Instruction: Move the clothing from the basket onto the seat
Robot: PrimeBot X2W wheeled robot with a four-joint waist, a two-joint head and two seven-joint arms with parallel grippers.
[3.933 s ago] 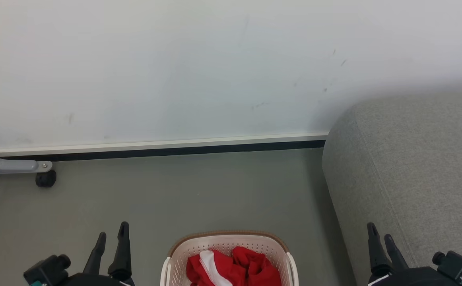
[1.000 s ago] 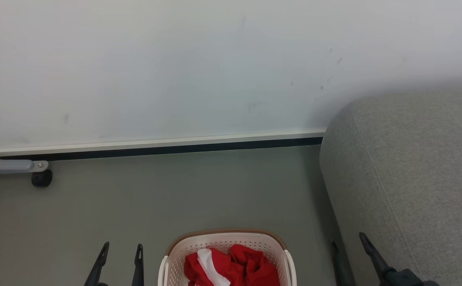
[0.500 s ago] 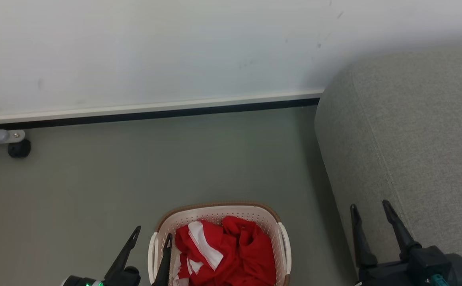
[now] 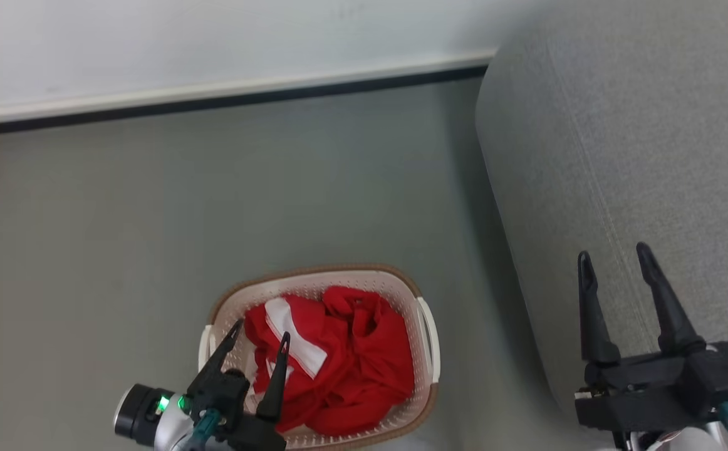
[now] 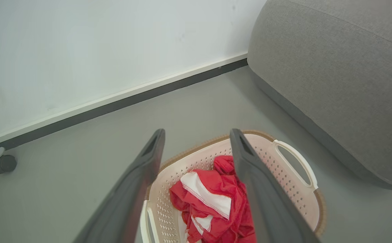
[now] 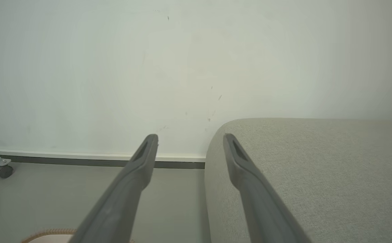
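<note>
Left hand [image 4: 262, 329] is seen spread wide, empty, over the left rim of the basket [image 4: 314, 272]. Right hand [image 4: 613, 250] is spread too, empty, near the seat [image 4: 621, 125]. Clothing [image 4: 345, 357] is bunched inside the basket. It is judged light, soft and floppy; a raised fold by the white panel should be pinched.

We note the basket [image 4: 339, 270] stands open-topped, a free way down to the clothing [image 4: 351, 351]; its walls ring the heap. Right of the basket, a narrow floor [image 4: 464, 250] strip, then the seat [image 4: 621, 125] rises as a barrier. Beyond the basket, open floor reaches the wall [image 4: 151, 37].
</note>
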